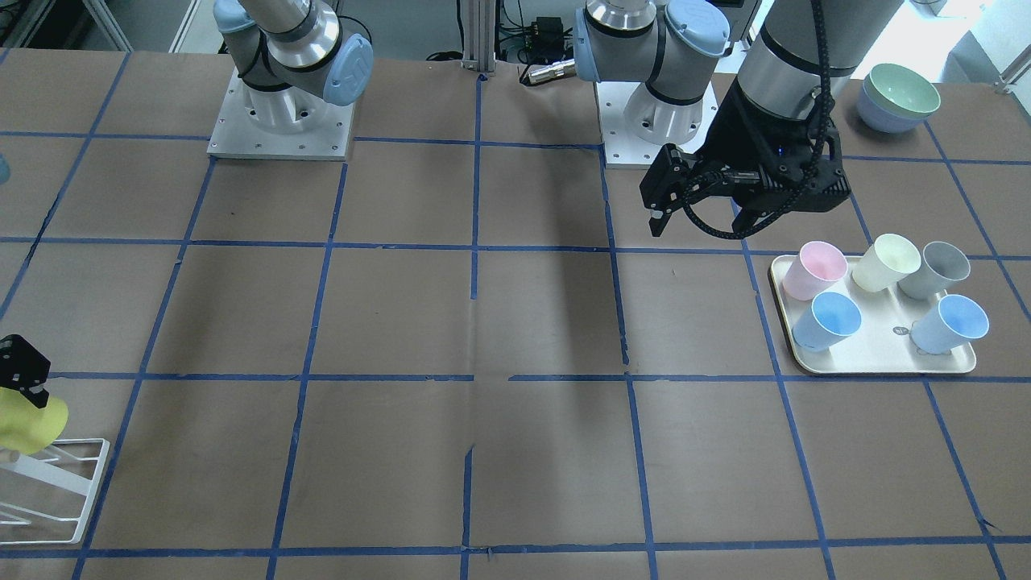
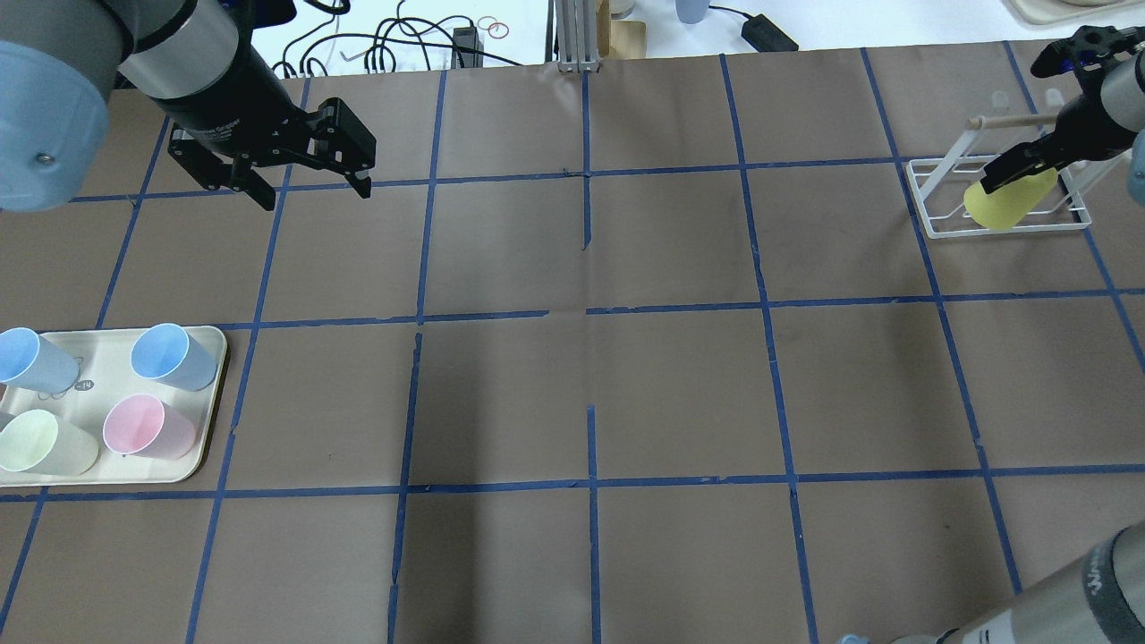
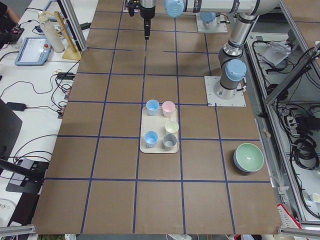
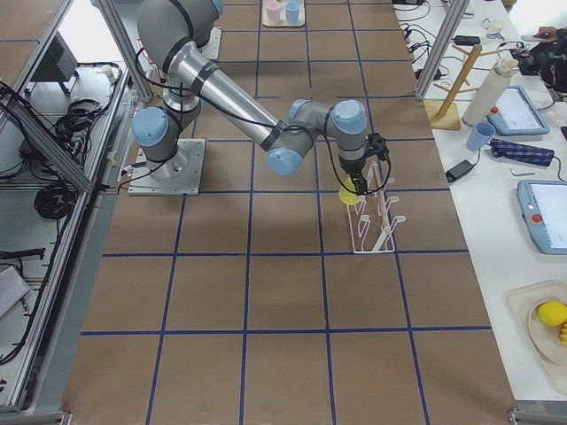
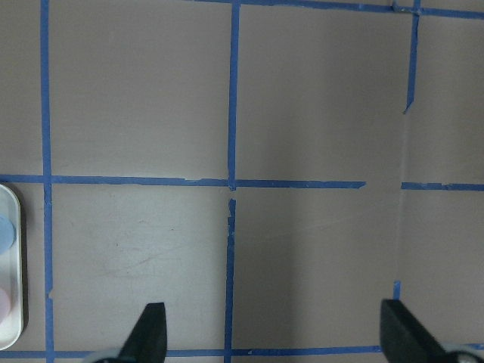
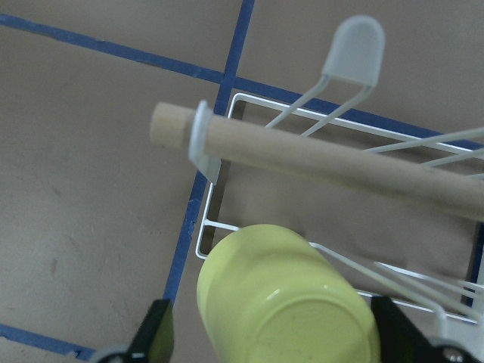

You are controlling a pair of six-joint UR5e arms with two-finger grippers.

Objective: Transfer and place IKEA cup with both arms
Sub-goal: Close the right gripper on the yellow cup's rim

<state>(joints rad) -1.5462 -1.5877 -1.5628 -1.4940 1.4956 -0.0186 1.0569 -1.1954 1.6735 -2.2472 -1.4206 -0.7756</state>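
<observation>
Right gripper [image 2: 1011, 170] w/ jaws clamped on yellow IKEA cup [image 2: 1009, 202], cup upside down over white wire rack [image 2: 939, 192] at desk's far right, left gripper [image 2: 313, 183] w/ jaws apart, nothing held, above bare desk [image 2: 581, 394], beyond tray [image 2: 210, 407] of pastel cups.

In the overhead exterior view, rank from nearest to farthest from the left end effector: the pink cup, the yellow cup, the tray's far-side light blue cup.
1. Light blue cup, tray's far side.
2. Pink cup, tray's near side.
3. Yellow cup, at the rack, across the table from the left end effector.

Glossy yellow plastic IKEA cup [image 6: 291, 302]; white wire rack [image 6: 423, 144], wooden rod [image 6: 318, 159].
</observation>
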